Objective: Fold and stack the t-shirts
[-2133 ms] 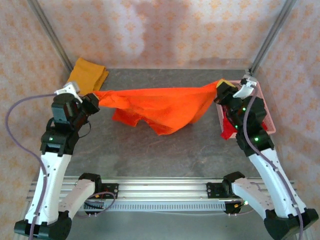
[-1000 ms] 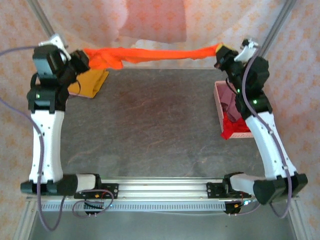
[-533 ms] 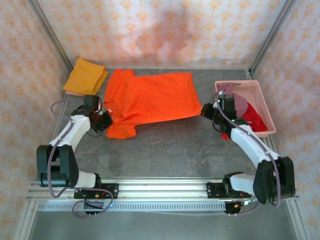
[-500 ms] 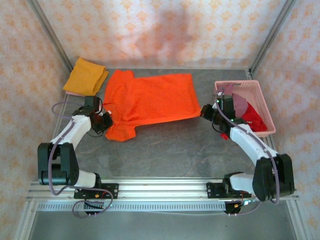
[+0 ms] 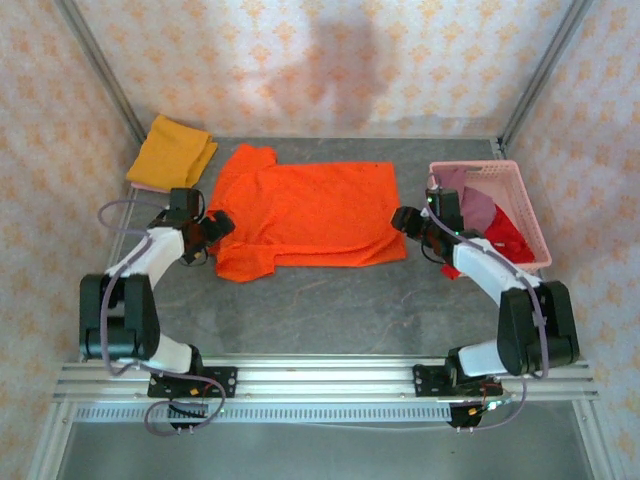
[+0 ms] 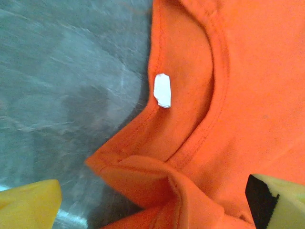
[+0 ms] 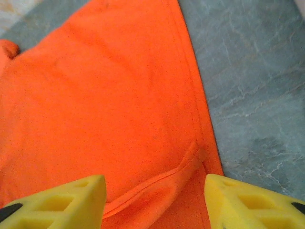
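1. T-shirt, orange one (image 5: 310, 212), lies spread flat on the counter (image 5: 330, 300), collar end to my left and hem to my right. One sleeve points to the far side and the other to the near side.
2. From the top view I get the whole layout: mustard t-shirt (image 5: 172, 152) folded in the far-left corner, pink basket (image 5: 480, 164) at the right edge with a red t-shirt (image 5: 512, 242) and a mauve t-shirt (image 5: 480, 207) inside.
3. Left wrist view adds detail the top view lacks: the collar ribbing, a small white tag (image 6: 163, 90) inside the neck, and a raised pucker of cloth at the shoulder.
4. Right wrist view shows the stitched hem running along bare grey counter, with a small ridge in the cloth near the corner.
5. Edges: the hem lies just beside the basket, with a narrow strip of counter between. The far sleeve is near the mustard shirt but apart from it. The near half of the counter gives me wide open room.
6. Left fingers (image 5: 218, 225) sit at the collar side, spread wide, gripping nothing; the pucker lies loose between them.
7. Right fingers (image 5: 402, 220) sit at the hem corner, also apart, with the cloth flat underneath.
8. Both arms are low and stretched forward, each reaching inward to its own end of the shirt.
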You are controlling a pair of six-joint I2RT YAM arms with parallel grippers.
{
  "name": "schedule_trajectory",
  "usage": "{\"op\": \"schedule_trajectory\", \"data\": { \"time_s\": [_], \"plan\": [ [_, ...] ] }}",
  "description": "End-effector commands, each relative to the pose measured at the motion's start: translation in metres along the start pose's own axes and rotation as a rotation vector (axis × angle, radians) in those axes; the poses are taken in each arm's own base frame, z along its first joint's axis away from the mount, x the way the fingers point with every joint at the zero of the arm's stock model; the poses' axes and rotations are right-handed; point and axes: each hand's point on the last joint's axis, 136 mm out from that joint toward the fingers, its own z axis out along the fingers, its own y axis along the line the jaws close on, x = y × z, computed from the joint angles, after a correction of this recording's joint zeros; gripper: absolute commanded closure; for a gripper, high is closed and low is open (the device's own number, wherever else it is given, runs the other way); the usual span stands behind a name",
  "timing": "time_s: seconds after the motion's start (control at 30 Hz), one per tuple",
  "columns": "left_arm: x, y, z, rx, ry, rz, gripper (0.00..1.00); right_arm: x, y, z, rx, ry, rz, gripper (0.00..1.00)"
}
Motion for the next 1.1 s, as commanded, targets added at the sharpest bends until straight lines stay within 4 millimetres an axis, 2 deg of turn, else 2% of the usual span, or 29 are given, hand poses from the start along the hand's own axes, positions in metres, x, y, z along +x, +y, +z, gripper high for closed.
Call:
{"op": "schedule_trajectory", "data": {
  "time_s": [0.0,0.07,0.17,0.27,0.37,0.47,0.53,0.57,0.63,0.77,0.9,1.07],
  "plan": [
    [0.007,0.025,-0.024,-0.062,-0.065,-0.034,0.0,-0.014,0.008,-0.025,-0.006,-0.076,-0.033,0.43],
    [0.023,0.026,-0.027,-0.011,-0.047,-0.061,0.03,-0.008,0.01,-0.028,-0.013,-0.067,-0.04,0.43],
    [0.045,0.02,-0.019,0.097,-0.006,-0.126,0.23,-0.002,0.011,-0.028,-0.021,-0.055,-0.036,0.43],
    [0.063,0.016,-0.008,0.165,0.038,-0.215,0.25,0.0,0.01,-0.026,-0.019,-0.047,-0.033,0.43],
    [0.077,0.011,-0.004,0.179,0.055,-0.228,0.28,0.0,0.011,-0.024,-0.018,-0.043,-0.031,0.43],
    [0.079,0.013,0.001,0.16,0.05,-0.229,0.38,-0.001,0.011,-0.023,-0.022,-0.046,-0.024,0.42],
    [0.078,0.015,0.003,0.147,0.041,-0.24,0.41,0.0,0.012,-0.023,-0.026,-0.046,-0.02,0.43],
    [0.077,0.016,0.002,0.148,0.033,-0.245,0.4,0.0,0.012,-0.023,-0.027,-0.043,-0.021,0.43],
    [0.074,0.018,-0.007,0.143,0.001,-0.244,0.3,0.001,0.011,-0.024,-0.021,-0.041,-0.019,0.43],
    [0.076,0.023,-0.031,0.129,-0.019,-0.236,0.24,0.002,0.008,-0.023,-0.011,-0.043,-0.023,0.43],
    [0.094,0.026,-0.045,0.154,-0.024,-0.274,0.36,0.003,0.011,-0.02,-0.029,-0.036,-0.013,0.43],
    [0.102,0.03,-0.037,0.169,-0.021,-0.309,0.48,0.002,0.015,-0.017,-0.042,-0.032,-0.013,0.43]
  ]
}}
